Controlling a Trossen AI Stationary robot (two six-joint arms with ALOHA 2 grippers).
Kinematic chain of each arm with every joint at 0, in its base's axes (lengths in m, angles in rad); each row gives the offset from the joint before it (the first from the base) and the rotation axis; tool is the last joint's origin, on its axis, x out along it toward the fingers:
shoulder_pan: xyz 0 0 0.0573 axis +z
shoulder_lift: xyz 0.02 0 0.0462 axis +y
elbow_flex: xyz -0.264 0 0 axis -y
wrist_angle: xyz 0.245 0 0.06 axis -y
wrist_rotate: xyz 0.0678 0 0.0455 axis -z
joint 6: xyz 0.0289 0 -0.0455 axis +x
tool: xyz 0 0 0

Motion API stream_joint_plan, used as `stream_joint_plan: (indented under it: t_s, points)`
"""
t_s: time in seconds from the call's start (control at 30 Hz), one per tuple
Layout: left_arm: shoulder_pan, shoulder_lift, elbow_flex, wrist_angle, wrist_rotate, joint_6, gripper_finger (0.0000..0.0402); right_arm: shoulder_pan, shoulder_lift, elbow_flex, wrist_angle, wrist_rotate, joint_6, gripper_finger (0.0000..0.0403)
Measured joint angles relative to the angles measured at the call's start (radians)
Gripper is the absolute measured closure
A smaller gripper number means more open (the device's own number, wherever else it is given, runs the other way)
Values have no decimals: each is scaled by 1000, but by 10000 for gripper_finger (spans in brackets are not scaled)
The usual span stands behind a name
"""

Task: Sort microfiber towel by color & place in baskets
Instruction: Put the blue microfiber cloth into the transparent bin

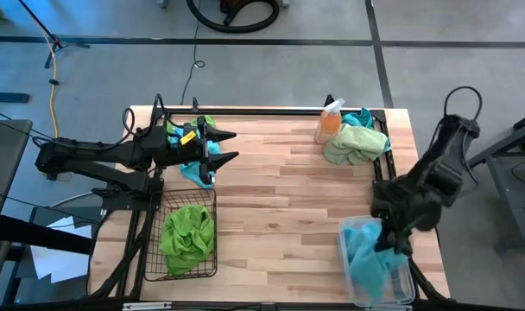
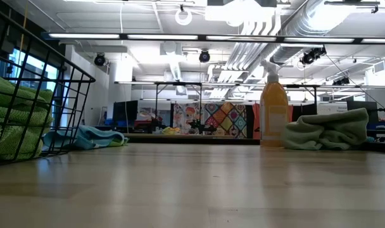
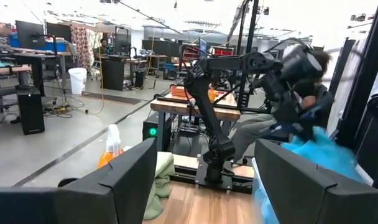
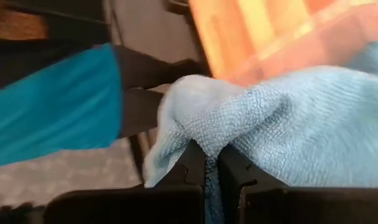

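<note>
My right gripper (image 1: 390,244) stands over the clear plastic basket (image 1: 407,289) at the table's near right corner, shut on a turquoise towel (image 1: 366,259). My left gripper (image 1: 232,145) is open, level above the table's far left part, over another turquoise towel (image 1: 198,170) lying flat on the wood. Beside that towel, a scrap of green cloth (image 1: 204,122) shows near the far edge. The black wire basket (image 1: 150,259) at the near left holds a lime green towel (image 1: 186,233). A heap of green towel (image 1: 353,145) with turquoise cloth (image 1: 363,116) behind it lies at the far right. My right gripper pinches a raised fold of the turquoise towel (image 4: 204,134) between its two fingers (image 4: 192,165), coming from above. The cloth bunches up around the fingertips. The rest of the towel (image 1: 370,272) spreads below the gripper into the clear basket.
An orange spray bottle (image 1: 329,122) with a white nozzle stands upright at the far edge, just left of the green heap. Bare wood lies across the table's middle. In the low view the bottle (image 2: 273,114) and the green heap (image 2: 328,130) stand at the right, the wire basket (image 2: 66,82) at the left.
</note>
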Motion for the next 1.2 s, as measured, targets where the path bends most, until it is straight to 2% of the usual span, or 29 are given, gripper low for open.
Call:
stream_joint_plan:
  t_s: [0.13,0.33,0.47,0.7,0.97,1.07,1.2]
  points:
    - [0,0,0,0,0,0,144,52,27,-18,-8,72,9,402]
    - [0,0,0,0,-3,0,144,92,147,-23,-132,32,-15,402]
    - [0,0,0,0,-28,-1,144,102,250,-23,-130,25,-128,402]
    - [0,0,0,0,-54,-1,144,107,412,-23,-171,-59,-313,402]
    - [0,0,0,0,-54,-4,144,110,549,-23,-174,14,-423,402]
    - [0,0,0,0,-54,-10,144,110,590,-31,-115,20,-426,402]
    - [0,0,0,-1,-54,-10,144,110,613,-107,110,-2,-424,402]
